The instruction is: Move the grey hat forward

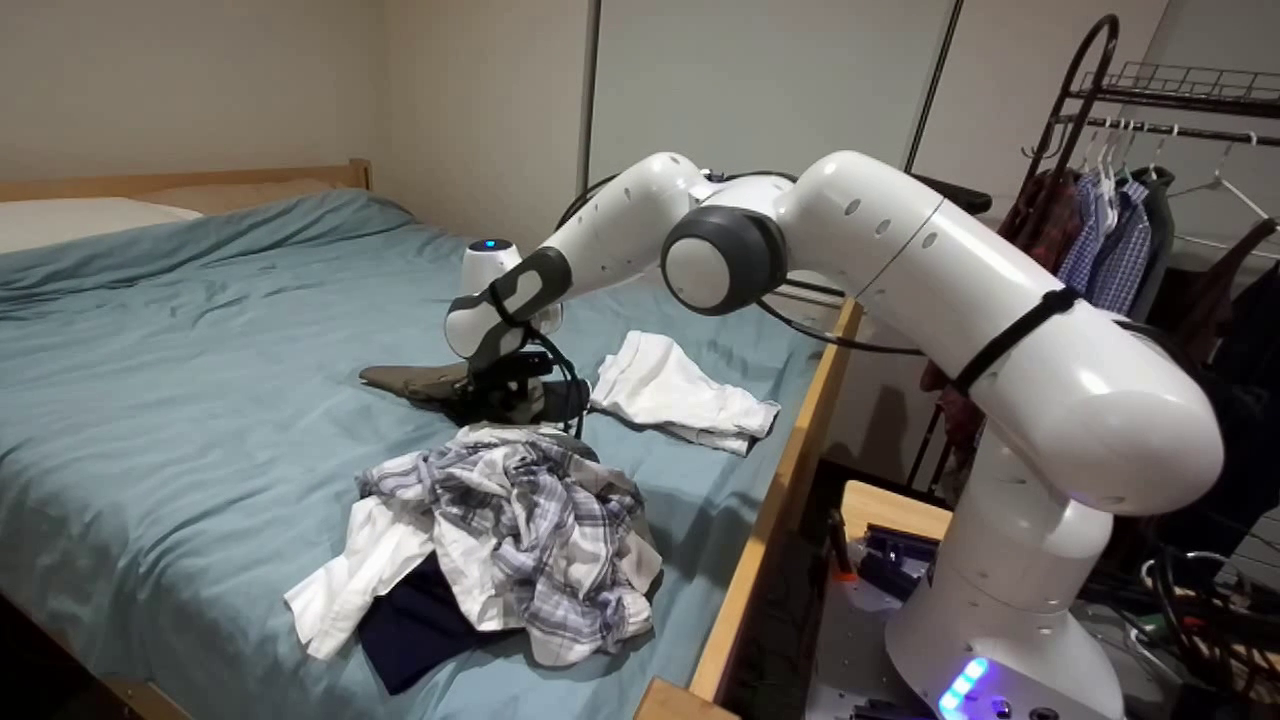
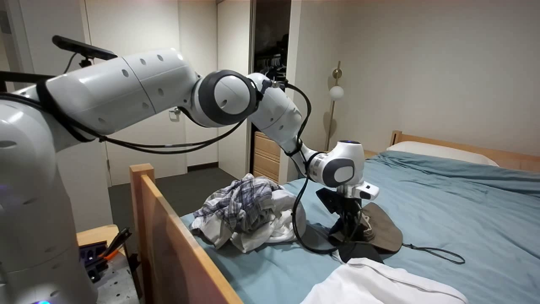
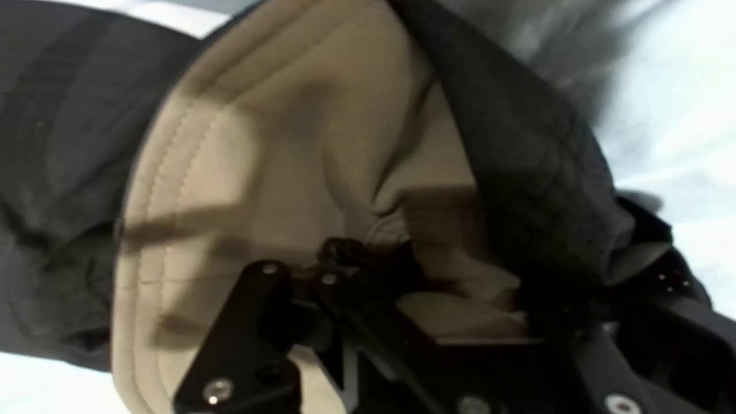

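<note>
The grey-brown hat (image 1: 415, 382) lies on the blue bed, its brim (image 2: 382, 228) spread out and a dark cord trailing from it in an exterior view. In the wrist view the hat's tan fabric (image 3: 356, 132) and dark grey cloth fill most of the picture. My gripper (image 3: 471, 276) is down at the hat, pointing downward, with its fingers apart and tan hat fabric showing between them. The gripper (image 2: 348, 228) hides part of the hat in both exterior views. The fingertips are in deep shadow; whether they touch the cloth cannot be told.
A pile of plaid and white shirts (image 1: 540, 540) lies beside the gripper, with a dark navy garment under it. A white garment (image 1: 675, 390) lies on the other side. The bed's wooden side rail (image 2: 185, 245) stands between robot base and mattress. Black cables hang by the wrist.
</note>
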Action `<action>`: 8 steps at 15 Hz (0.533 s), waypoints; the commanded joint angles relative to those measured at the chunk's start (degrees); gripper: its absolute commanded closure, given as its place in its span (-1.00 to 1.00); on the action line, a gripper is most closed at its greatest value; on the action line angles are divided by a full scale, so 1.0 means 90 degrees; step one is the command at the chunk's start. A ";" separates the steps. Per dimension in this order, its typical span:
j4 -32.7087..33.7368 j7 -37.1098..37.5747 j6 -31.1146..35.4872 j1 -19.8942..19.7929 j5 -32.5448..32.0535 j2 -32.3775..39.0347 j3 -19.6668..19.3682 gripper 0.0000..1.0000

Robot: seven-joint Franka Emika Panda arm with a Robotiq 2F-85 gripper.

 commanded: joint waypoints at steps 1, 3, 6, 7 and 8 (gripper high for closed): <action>-0.1347 0.0015 -0.0089 0.0176 -0.0138 -0.0647 0.0112 0.87; -0.1725 -0.0017 -0.0102 0.0273 -0.0132 -0.0826 0.0177 0.87; -0.2322 0.0227 0.0361 0.0450 -0.0107 -0.1098 0.0131 0.88; -0.2539 0.0414 0.0781 0.0499 -0.0009 -0.1187 0.0111 0.85; -0.2784 0.0561 0.1224 0.0539 0.0068 -0.1287 0.0105 0.88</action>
